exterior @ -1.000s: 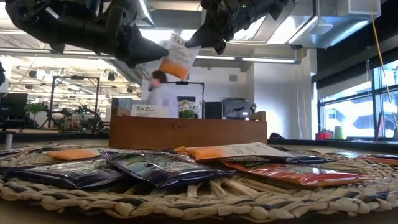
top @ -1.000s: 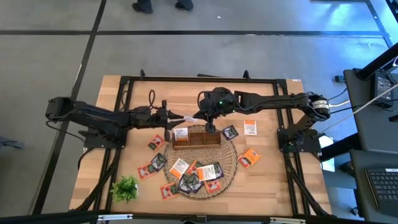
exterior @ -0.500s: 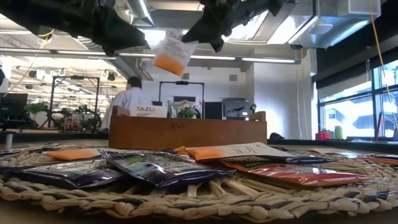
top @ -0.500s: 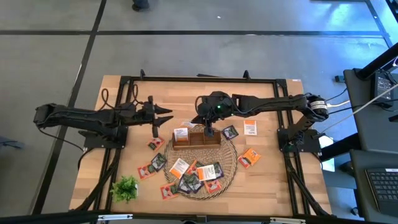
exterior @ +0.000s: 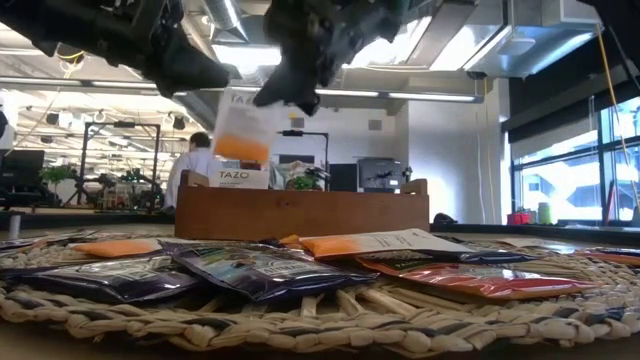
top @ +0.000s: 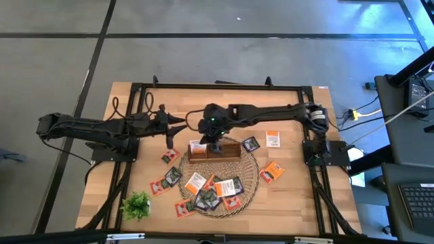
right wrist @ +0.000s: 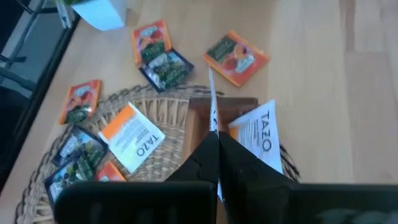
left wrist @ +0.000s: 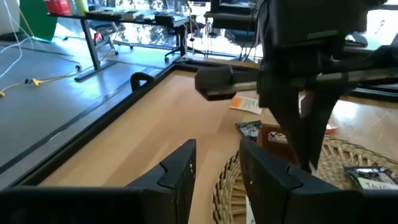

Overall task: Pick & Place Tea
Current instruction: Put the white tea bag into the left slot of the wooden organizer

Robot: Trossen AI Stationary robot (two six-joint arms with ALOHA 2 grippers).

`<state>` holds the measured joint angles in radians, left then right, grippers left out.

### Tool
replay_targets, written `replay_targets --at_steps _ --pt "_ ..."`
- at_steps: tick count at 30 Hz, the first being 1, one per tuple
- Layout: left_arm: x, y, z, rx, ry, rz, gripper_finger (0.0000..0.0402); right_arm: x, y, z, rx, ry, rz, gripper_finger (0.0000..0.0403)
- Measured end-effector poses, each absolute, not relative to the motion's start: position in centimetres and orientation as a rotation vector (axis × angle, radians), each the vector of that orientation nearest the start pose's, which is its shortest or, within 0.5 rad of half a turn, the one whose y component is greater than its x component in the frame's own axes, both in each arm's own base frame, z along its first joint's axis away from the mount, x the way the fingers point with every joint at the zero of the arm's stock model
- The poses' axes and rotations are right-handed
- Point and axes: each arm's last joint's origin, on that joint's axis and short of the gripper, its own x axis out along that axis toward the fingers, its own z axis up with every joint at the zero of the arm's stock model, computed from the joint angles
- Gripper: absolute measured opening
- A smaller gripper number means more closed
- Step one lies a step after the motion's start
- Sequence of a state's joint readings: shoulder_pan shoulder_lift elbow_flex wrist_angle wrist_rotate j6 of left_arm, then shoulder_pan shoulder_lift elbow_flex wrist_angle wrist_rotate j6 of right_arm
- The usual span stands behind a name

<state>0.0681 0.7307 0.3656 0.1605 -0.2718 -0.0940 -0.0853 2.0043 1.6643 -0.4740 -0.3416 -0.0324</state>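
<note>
My right gripper (top: 214, 142) reaches across from the right and is shut on a white-and-orange tea sachet (exterior: 240, 130), above the left end of the brown wooden tray (top: 230, 150). The tray stands on the far part of the round wicker mat (top: 252, 177). One white sachet (right wrist: 258, 140) stands inside the tray. Several more sachets (top: 215, 192) lie on the mat. My left gripper (left wrist: 214, 177) is open and holds nothing, over the bare table to the left of the tray (top: 178, 129). My right gripper pinches the sachet's upper edge (exterior: 262, 98) between its two fingers (right wrist: 205, 158), which slant down from the table's right. The sachet hangs tilted below them, orange end (exterior: 240, 148) lowest. It shows edge-on in the right wrist view (right wrist: 212, 115) and is clear of the tray.
Loose sachets lie on the table to the right of the mat (top: 272, 139) (top: 271, 171) and to its left (top: 169, 157) (top: 161, 184). A green plant sprig (top: 137, 205) sits near the front left. A black frame (top: 139, 95) runs round the table. A person shows far behind (exterior: 195, 160).
Both grippers held the sachet a second ago. My left gripper has let go, opened and drawn back toward the table's left edge. My right gripper has carried the sachet left and down, from over the tray's middle to over its left end, tipping further down.
</note>
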Motion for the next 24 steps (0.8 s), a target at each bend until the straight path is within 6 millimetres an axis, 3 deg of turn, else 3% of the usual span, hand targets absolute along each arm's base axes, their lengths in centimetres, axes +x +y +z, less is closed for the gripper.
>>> replay_targets --at_steps 16,24 --pt "16.6 1.9 22.8 -0.068 0.198 0.355 0.0118 45.9 -2.7 21.4 0.149 0.852 0.254 0.0005" --pt "16.6 1.9 22.8 -0.068 0.197 0.355 0.0114 46.0 -2.7 21.4 0.109 0.841 0.27 0.0026"
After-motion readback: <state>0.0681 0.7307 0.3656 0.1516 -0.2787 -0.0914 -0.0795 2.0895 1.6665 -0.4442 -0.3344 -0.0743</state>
